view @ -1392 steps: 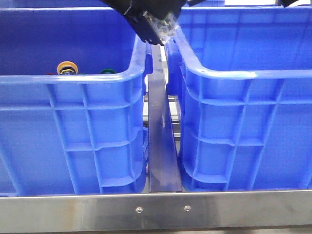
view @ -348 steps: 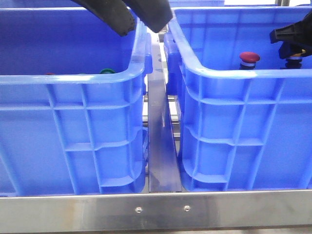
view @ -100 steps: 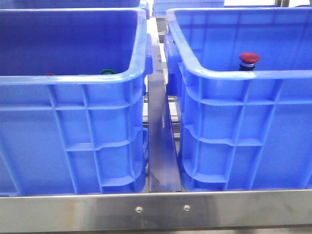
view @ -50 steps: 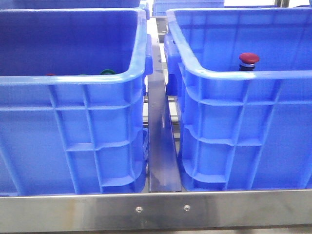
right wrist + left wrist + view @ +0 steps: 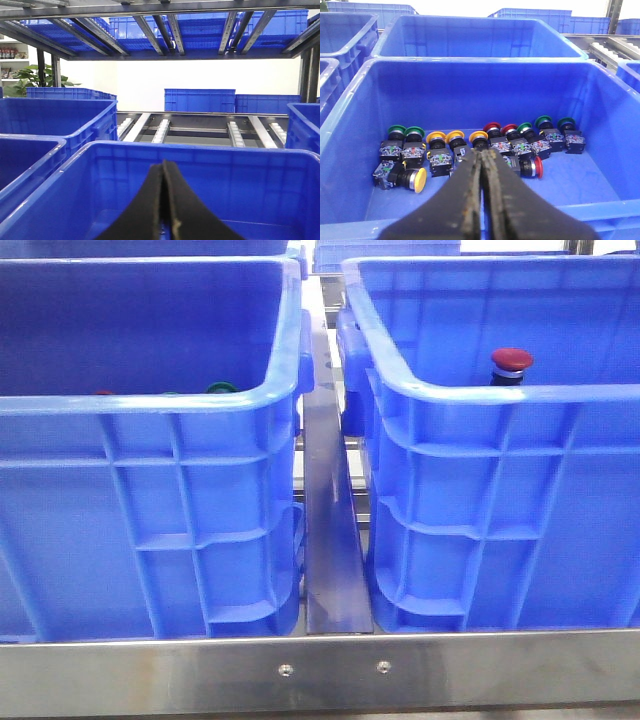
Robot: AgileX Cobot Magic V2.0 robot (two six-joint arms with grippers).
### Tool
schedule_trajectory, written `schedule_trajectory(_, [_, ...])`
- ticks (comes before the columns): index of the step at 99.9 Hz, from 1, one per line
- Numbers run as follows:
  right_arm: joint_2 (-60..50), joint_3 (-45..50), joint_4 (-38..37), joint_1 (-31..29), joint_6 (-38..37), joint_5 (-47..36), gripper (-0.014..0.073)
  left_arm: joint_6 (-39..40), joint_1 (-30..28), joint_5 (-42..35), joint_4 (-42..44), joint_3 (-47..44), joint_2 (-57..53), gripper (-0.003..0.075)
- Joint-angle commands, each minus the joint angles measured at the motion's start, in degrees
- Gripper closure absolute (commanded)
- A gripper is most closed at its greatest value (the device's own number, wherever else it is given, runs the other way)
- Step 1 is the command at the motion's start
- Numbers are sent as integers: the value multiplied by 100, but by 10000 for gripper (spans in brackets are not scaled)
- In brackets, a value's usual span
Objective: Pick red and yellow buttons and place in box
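Risk: left gripper (image 5: pixel 482 200) clenched empty above crowded yellow buttons (image 5: pixel 452 142); closed jaws may nudge green button (image 5: pixel 413 132). Right gripper (image 5: pixel 164 210) clenched empty.

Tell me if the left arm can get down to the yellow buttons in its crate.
Probably yes. The left gripper hangs shut above the open crate, and the yellow buttons lie uncovered on its floor, though packed tightly between neighbouring buttons.

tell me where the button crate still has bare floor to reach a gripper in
Bare floor lies along the crate's near wall and in the right front corner, beside the lying red button. The row of buttons crowds the middle band across the floor, almost wall to wall.
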State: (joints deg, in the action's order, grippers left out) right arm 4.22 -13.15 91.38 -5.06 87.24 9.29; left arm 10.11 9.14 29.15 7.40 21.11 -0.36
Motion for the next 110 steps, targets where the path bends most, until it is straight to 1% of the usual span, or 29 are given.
schedule_trajectory(1, [60,-148,123,-23,38,48,662,72,-15,-458,-37,139,-130,741])
schedule_trajectory(49, [61,-148,123,-23,38,43,662,72,-15,-458,-37,125,-130,741])
schedule_trajectory(63, [61,-148,123,-23,38,43,662,72,-28,-606,-37,-136,-130,741])
schedule_trajectory(68, [61,-148,123,-23,38,43,662,72,-88,-826,-48,-300,-130,741])
schedule_trajectory(74, [61,-148,123,-23,38,36,662,72,-242,-1258,-81,-544,-130,741])
schedule_trajectory(75, [61,-148,123,-23,38,36,662,72,-281,-1437,-91,-609,-130,741])
schedule_trajectory(82, [61,-148,123,-23,38,36,662,-65,-478,-1875,-174,-931,-130,741])
schedule_trajectory(92, [61,-148,123,-23,38,31,662,-927,-785,-2349,-905,-1362,-130,741])
schedule_trajectory(97, [61,-148,123,-23,38,31,662,-1317,-945,-2645,-1072,-1610,-130,741])
schedule_trajectory(105, [61,-148,123,-23,38,31,662,-1439,-1118,-2915,-1183,-1919,-169,741])
schedule_trajectory(110, [61,-148,123,-23,38,31,662,-1439,-1180,-3234,-1336,-2210,-172,741])
